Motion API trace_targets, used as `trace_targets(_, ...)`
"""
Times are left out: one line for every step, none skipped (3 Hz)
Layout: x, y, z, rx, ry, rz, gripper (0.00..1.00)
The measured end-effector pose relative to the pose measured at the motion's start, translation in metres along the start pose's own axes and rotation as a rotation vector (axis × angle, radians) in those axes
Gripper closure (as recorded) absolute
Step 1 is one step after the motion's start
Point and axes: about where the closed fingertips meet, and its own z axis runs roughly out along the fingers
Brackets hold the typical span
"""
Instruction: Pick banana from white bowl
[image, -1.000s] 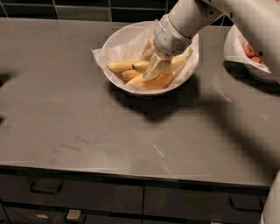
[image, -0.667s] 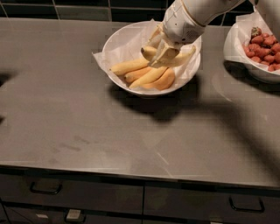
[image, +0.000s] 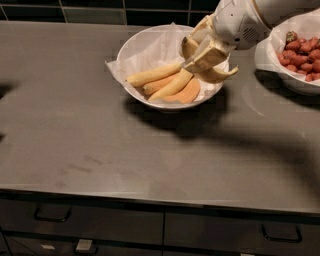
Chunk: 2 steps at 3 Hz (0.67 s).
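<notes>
The white bowl (image: 141, 38), lined with crinkled paper, stands at the back middle of the dark counter. My gripper (image: 203, 54) is over the bowl's right side, shut on the thick pale-yellow banana (image: 220, 75). The banana is lifted clear of the other fruit, with its ends sticking out on both sides of the fingers. Three slimmer bananas (image: 152, 75) and an orange-coloured piece (image: 186, 93) lie in the bowl below and to the left of the gripper.
A second white bowl (image: 278, 74) with small red pieces stands at the right edge, close to my arm. The dark counter (image: 100, 150) stretches to the front and left. Drawers with handles (image: 52, 216) run below its front edge.
The gripper has risen and shifted right, lifting the banana out from among the other bananas. The rest of the fruit stays in the bowl.
</notes>
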Motion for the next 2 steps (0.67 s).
trace_targets(-0.01,0.038,-0.026,0.058,-0.083,0.145,1.0)
trace_targets(-0.019,0.067,-0.051,0.119,-0.139,0.241,1.0)
